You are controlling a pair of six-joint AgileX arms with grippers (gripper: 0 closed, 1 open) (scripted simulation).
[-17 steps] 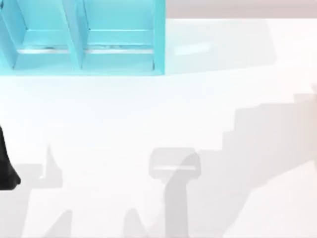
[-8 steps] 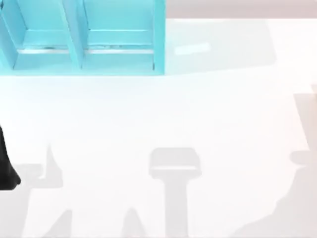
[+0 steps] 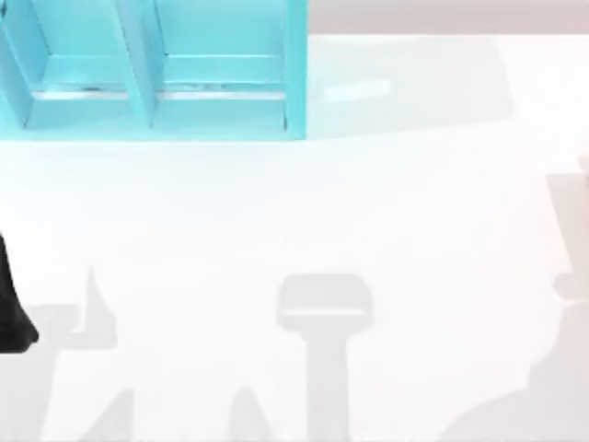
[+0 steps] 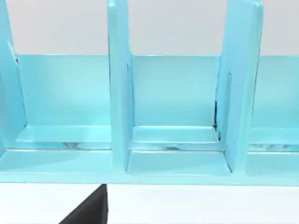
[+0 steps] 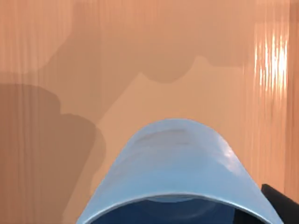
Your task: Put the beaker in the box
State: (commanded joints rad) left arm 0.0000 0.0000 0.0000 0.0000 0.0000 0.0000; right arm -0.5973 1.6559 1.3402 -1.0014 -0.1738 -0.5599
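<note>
The blue beaker (image 5: 177,158) sits very close in the right wrist view, its round rim toward the camera. My right gripper (image 5: 180,218) is shut on it, and one black finger (image 5: 281,201) shows beside the rim. Behind the beaker lies the brown cardboard of the box (image 5: 140,56), with shadows of the arm and beaker across it. I cannot tell whether the beaker touches the cardboard. My left arm (image 3: 11,313) is parked at the table's left edge.
A cyan shelf unit (image 3: 221,92) with upright dividers stands at the back left of the white table (image 3: 368,212). The left wrist view faces its compartments (image 4: 175,107) from close by. Grey arm shadows lie on the table's front and right.
The right arm's shadow on the table has slid toward the right edge. The left arm has stayed still.
</note>
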